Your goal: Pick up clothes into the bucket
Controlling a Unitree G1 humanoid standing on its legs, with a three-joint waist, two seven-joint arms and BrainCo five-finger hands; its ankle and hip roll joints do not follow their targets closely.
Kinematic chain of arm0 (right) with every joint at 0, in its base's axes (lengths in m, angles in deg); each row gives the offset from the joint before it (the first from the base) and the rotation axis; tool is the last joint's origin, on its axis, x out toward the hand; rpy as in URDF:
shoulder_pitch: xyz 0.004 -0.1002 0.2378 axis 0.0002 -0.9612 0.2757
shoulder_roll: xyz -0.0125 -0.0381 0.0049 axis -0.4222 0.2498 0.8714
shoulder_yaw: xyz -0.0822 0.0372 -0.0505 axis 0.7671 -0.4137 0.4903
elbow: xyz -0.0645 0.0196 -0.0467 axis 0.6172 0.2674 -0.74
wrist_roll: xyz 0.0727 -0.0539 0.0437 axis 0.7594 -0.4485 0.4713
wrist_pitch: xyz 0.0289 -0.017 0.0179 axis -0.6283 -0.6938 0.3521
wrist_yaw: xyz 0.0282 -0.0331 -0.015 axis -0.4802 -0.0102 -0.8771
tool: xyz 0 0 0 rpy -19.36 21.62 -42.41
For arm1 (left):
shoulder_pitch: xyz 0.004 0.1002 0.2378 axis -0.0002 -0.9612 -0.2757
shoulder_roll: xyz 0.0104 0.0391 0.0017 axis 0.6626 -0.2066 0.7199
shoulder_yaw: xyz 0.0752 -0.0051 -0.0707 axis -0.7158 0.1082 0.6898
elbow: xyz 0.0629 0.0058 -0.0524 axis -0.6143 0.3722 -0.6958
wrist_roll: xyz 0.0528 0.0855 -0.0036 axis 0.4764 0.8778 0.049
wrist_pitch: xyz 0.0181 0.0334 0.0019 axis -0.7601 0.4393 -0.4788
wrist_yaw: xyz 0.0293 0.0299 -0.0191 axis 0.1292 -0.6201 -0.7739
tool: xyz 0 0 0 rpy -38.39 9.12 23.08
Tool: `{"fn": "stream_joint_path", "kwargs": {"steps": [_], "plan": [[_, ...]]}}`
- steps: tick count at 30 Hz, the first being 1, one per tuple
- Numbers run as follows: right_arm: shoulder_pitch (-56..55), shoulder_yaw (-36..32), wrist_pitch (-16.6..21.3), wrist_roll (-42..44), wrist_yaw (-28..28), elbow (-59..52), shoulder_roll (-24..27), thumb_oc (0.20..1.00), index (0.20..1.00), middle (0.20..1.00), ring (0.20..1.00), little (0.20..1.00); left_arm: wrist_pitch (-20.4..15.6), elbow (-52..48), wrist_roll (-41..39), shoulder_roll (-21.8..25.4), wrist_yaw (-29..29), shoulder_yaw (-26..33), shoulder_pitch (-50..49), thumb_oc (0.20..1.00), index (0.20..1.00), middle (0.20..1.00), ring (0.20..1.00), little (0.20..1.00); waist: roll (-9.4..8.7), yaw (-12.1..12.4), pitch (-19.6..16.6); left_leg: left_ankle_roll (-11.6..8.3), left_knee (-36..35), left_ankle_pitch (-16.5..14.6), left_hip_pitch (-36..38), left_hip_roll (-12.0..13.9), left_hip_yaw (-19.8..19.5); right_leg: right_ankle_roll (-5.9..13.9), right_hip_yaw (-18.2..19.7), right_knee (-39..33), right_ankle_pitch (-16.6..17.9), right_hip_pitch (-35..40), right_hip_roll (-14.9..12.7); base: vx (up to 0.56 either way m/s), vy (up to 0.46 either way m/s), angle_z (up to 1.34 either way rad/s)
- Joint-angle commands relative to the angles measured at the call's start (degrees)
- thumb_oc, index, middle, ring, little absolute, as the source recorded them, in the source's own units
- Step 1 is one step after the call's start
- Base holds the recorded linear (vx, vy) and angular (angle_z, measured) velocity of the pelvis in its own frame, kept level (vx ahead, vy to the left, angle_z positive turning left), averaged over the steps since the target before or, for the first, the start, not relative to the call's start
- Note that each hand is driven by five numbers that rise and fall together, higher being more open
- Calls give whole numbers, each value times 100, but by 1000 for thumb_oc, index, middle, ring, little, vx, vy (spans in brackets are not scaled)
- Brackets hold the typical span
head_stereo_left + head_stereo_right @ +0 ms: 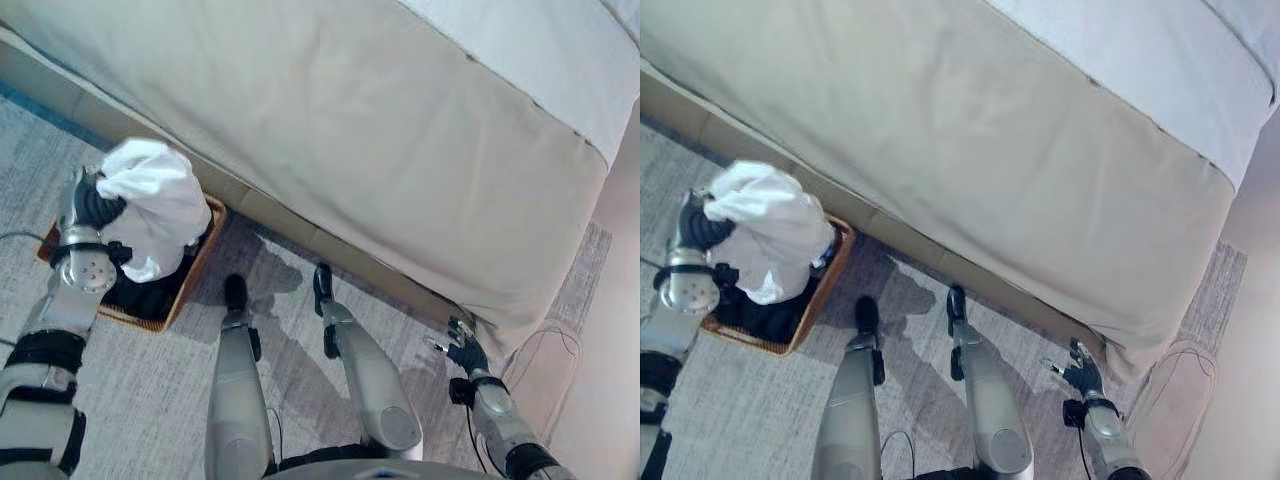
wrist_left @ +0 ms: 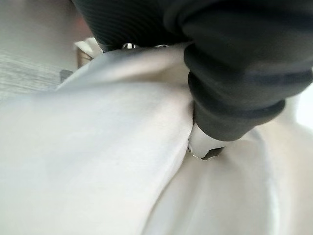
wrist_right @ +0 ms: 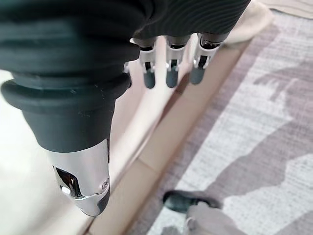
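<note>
A: Which step is the robot working on here?

B: It is carrying out the drop-off. At the left of the left eye view the left hand (image 1: 93, 205) is holding a bunched white garment (image 1: 155, 205) right above the wicker basket (image 1: 195, 275), which is sitting on the grey carpet (image 1: 150, 400) just beside the base of the bed (image 1: 330, 120).

A: Are the fingers really clamping the cloth?

B: I am judging that they are. In the left wrist view the white fabric is wrapping up around the hand and a thumb tip (image 2: 205, 149) is pressing into a fold, so the hand is gripping the bundle rather than merely resting on it.

A: Is the basket already holding anything?

B: Something dark (image 1: 150, 295) is lying inside it, under the hanging cloth. The lower end of the white garment is dangling down to the rim or into the basket; whether it is touching the dark cloth I cannot tell.

A: And the other arm?

B: The right hand (image 1: 462, 350) is hanging idle at the lower right, near the corner of the bed, its fingers (image 3: 171, 73) relaxed, nearly straight and holding nothing.

A: So what is the next move asking for?

B: Probably lowering the bundle a little more so it is sitting over the middle of the basket, then letting the fingers open. The garment is bulky and billowing over part of the basket, so part of it may be spilling over the rim unless it is released well inside.
</note>
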Motion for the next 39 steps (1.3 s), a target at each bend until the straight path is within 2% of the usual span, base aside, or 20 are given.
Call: {"fn": "stream_joint_path", "kwargs": {"steps": [1, 4, 6, 7, 8, 9, 10, 11, 12, 13, 14, 15, 16, 25, 33, 34, 39], "plan": [[102, 291, 212, 252, 182, 6, 21, 1000, 1000, 1000, 1000, 1000, -189, -430, -140, 642, -279, 256, 115, 200, 200, 200, 200, 200, -606, 52, 172, 292, 657, -535, -102, -139, -67, 359, 114, -268, 356, 111, -176, -34, -65, -7], [238, 470, 238, 372, 202, -40, -5, 1000, 1000, 1000, 1000, 1000, -103, -57, -186, 586, -354, 147, 376, 200, 200, 200, 200, 200, -808, 22, 172, 304, 838, -612, -361, -34, -15, 402, 180, -488, 503, -20, -91, -11, -44, -12], [270, 536, 250, 440, 210, -74, -15, 1000, 1000, 1000, 1000, 1000, -60, 60, -307, 561, -365, 116, 466, 200, 200, 200, 200, 200, -856, 38, 172, 314, 949, -657, -504, 9, -20, 413, 192, -579, 550, -78, -52, 47, -16, -18], [245, 580, 257, 474, 207, -100, -11, 1000, 1000, 1000, 1000, 1000, -49, 173, -383, 560, -371, 137, 429, 200, 200, 200, 200, 200, -824, 98, 172, 303, 1012, -910, -407, 91, -72, 425, 181, -611, 433, 37, 42, 13, -13, -14], [288, 603, 270, 511, 214, -126, -16, 1000, 1000, 1000, 1000, 1000, -22, 236, -508, 531, -389, 182, 466, 200, 200, 200, 200, 200, -898, 52, 172, 320, 1019, -699, -600, 47, -22, 399, 205, -624, 565, -129, -16, 101, 3, -13], [253, 635, 279, 534, 210, -142, -7, 1000, 1000, 1000, 1000, 1000, -18, 291, -571, 500, -380, 187, 433, 200, 200, 200, 200, 200, -844, 105, 172, 305, 1055, -929, -491, 100, -91, 409, 174, -637, 439, -9, 55, -70, -23, -12], [288, 639, 283, 570, 213, -170, -4, 1000, 1000, 1000, 1000, 1000, -13, 414, -674, 469, -370, 221, 455, 200, 200, 200, 200, 200, -906, 44, 172, 320, 1004, -690, -652, 25, -49, 379, 168, -635, 555, -179, -11, 98, 19, -16], [251, 666, 286, 603, 216, -175, -2, 1000, 1000, 1000, 1000, 1000, 3, 540, -798, 417, -366, 266, 395, 200, 200, 200, 200, 200, -851, 102, 172, 302, 1019, -913, -519, 78, -118, 389, 134, -645, 419, -43, 56, -68, -16, -6], [271, 654, 293, 626, 208, -190, 4, 1000, 1000, 1000, 1000, 1000, 22, 544, -804, 420, -359, 279, 428, 200, 200, 200, 200, 200, -906, 36, 172, 312, 956, -667, -672, 2, -80, 362, 128, -652, 547, -201, -29, 95, 16, -3], [236, 677, 291, 627, 208, -180, 5, 1000, 1000, 1000, 1000, 1000, 23, 551, -805, 414, -356, 272, 388, 200, 200, 200, 200, 200, -848, 92, 172, 298, 989, -898, -525, 67, -135, 380, 113, -655, 415, -48, 46, -64, -24, 8], [237, 656, 297, 619, 223, -213, 17, 1000, 1000, 1000, 1000, 1000, 53, 586, -833, 376, -337, 330, 336, 200, 200, 200, 200, 200, -890, 39, 172, 301, 905, -646, -679, -16, -99, 350, 87, -664, 525, -215, -49, 98, 11, 3], [170, 688, 296, 618, 221, -200, 19, 1000, 1000, 1000, 1000, 1000, 56, 617, -866, 345, -345, 351, 264, 200, 200, 200, 200, 200, -825, 95, 172, 281, 910, -866, -533, 42, -162, 360, 58, -677, 388, -63, 21, -61, -34, 11], [195, 663, 294, 601, 220, -240, 23, 1000, 1000, 1000, 1000, 1000, 54, 611, -911, 316, -352, 406, 268, 200, 200, 200, 200, 200, -881, 28, 172, 291, 840, -611, -682, -49, -132, 336, 44, -675, 513, -219, -70, 11, -20, 5], [155, 656, 343, 609, 187, -360, 104, 1000, 1000, 1000, 1000, 1000, 5, 797, -1275, -11, -513, 946, -353, 200, 200, 200, 200, 200, -861, 117, 172, 237, 707, -557, -498, -107, -187, 287, -65, -727, 489, -19, -103, -13, -23, 9], [138, 537, 345, 558, 213, -327, 177, 1000, 1000, 1000, 1000, 1000, -38, 690, -1349, -15, -595, 1206, -644, 200, 200, 200, 200, 200, -789, 232, 172, 162, 394, -362, -371, -114, -275, 274, -221, -804, 501, 109, -146, -9, -38, 9], [107, 527, 351, 551, 225, -353, 193, 1000, 1000, 1000, 1000, 1000, -79, 631, -1463, -30, -644, 1264, -664, 1000, 1000, 1000, 1000, 1000, -771, 263, 172, 145, 346, -330, -346, -119, -301, 269, -275, -806, 498, 130, -153, -1, -65, 18], [117, 501, 366, 602, 232, -331, 171, 1000, 1000, 1000, 1000, 1000, -185, 595, -1868, -86, -671, 1374, -630, 1000, 1000, 1000, 1000, 1000, -732, 310, 172, 115, 236, -257, -289, -130, -362, 271, -368, -822, 485, 201, -155, 2, -35, 9]]}}
